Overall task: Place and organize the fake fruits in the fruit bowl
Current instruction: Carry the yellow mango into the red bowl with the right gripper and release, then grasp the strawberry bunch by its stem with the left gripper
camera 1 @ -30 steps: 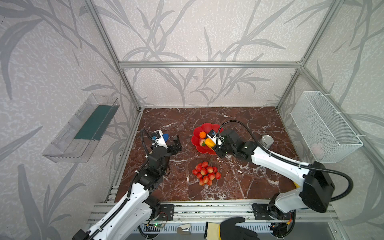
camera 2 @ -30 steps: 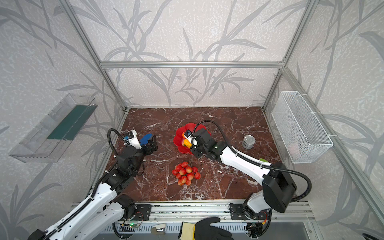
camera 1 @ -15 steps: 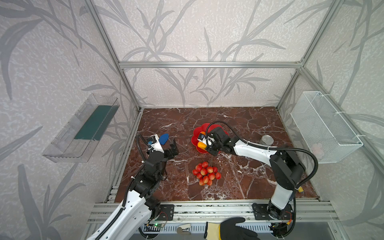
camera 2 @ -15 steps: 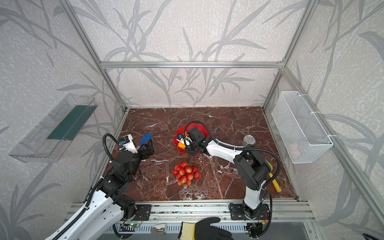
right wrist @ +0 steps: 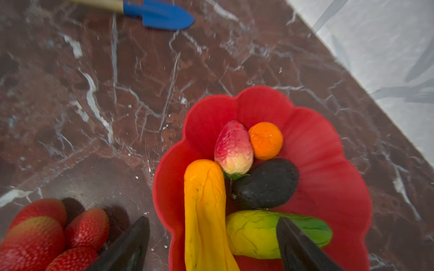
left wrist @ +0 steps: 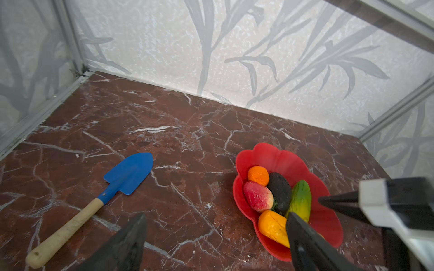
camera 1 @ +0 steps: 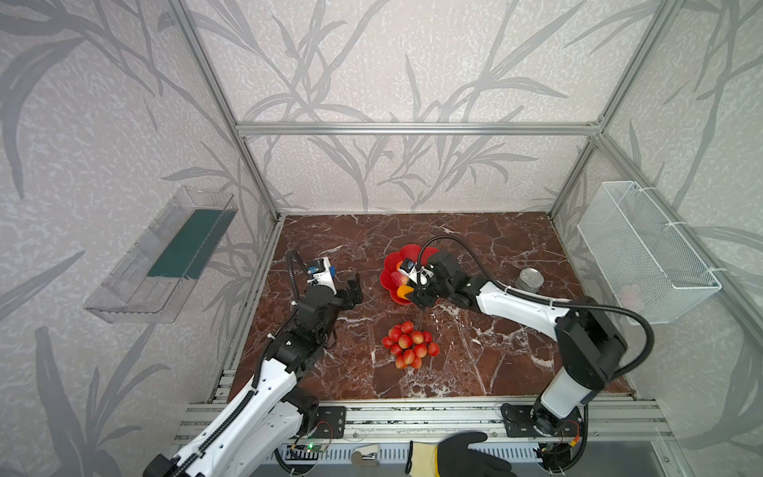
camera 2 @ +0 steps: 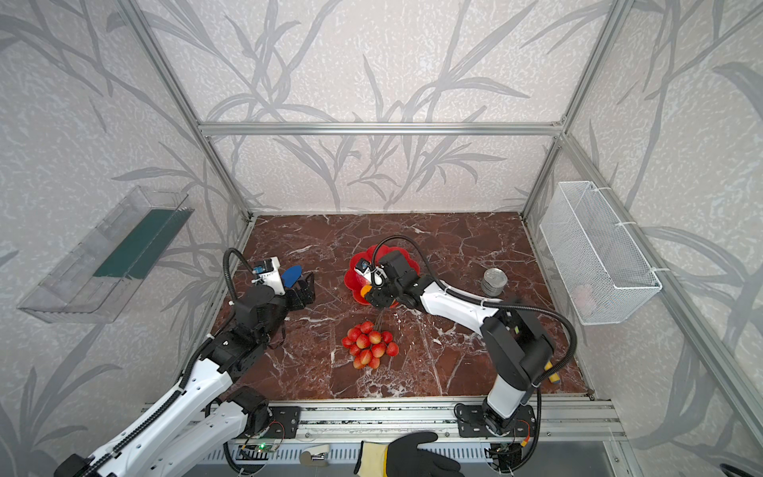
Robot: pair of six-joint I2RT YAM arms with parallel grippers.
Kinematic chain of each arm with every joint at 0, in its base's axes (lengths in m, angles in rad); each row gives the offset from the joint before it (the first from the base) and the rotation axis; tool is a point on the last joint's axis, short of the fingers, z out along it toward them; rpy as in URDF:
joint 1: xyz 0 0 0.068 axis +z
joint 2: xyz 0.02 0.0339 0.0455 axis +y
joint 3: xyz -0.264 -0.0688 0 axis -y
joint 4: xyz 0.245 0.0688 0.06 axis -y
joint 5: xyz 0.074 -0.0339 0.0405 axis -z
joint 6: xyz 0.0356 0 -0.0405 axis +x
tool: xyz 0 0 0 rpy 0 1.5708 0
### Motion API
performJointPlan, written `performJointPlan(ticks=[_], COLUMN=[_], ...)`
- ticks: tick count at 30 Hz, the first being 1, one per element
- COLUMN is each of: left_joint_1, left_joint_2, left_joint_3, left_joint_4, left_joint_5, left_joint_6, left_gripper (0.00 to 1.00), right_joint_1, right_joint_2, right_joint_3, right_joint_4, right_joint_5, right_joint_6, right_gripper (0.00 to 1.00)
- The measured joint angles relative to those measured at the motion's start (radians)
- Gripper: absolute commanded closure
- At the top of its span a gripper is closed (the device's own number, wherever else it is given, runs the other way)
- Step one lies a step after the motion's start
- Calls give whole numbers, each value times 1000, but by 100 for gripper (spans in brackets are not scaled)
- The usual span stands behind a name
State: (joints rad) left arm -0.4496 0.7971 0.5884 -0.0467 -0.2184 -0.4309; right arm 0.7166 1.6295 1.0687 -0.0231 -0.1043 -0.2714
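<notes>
**Step in Hand: Last Fruit Outstanding, Both Grippers Unloaded**

Status. Five fruits lie in the fruit bowl (right wrist: 328, 169): the yellow-orange oblong (right wrist: 204, 206), green-yellow oblong (right wrist: 256, 234), avocado (right wrist: 267, 183), orange (right wrist: 265, 140) and strawberry (right wrist: 233, 147). They are packed touching one another in the lower-left half of the bowl in the right wrist view. The upper-right lobes are bare.

End effectors. The right gripper (right wrist: 212, 220) hangs over the bowl's near edge. Its jaws stand wide apart on either side of the yellow-orange oblong and clamp nothing. The left gripper (left wrist: 216, 214) is also spread and unloaded, over the marble floor (camera 1: 475, 247) left of the bowl in both top views.

Remaining item. The red grape bunch (camera 1: 408, 345) lies on the floor below the bowl, at lower centre in both top views.

Next move (judgement). The bunch must be picked up. The right gripper is nearest. It should clear the rim, come down on the thin stem end that points toward the bowl, and close there. The bunch should go on the bare lobes. It is wide and may push the other fruits aside.
</notes>
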Motion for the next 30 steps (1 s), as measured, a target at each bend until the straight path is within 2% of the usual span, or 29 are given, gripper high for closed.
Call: performJointPlan(ticks=[5, 7, 13, 19, 30], left_joint_1=[0, -2, -47, -165, -310], left_joint_2=[151, 203, 327, 462, 654], left_joint_3=[132, 159, 208, 315, 407], left_joint_4=[-41, -51, -123, -208, -327], left_joint_5=[174, 239, 357, 374, 338], left_joint_6=[28, 38, 66, 97, 98], left_gripper=[33, 38, 44, 44, 44], right_joint_1=[-67, -109, -254, -388, -399], right_joint_2=[-195, -252, -350, -372, -442], right_joint_3=[-125, -173, -316, -430, -453], right_joint_4=[122, 149, 164, 167, 167], right_joint_5=[-3, -6, 16, -39, -64], right_joint_6=[200, 280, 472, 629, 678], right_gripper=[4, 3, 1, 1, 1])
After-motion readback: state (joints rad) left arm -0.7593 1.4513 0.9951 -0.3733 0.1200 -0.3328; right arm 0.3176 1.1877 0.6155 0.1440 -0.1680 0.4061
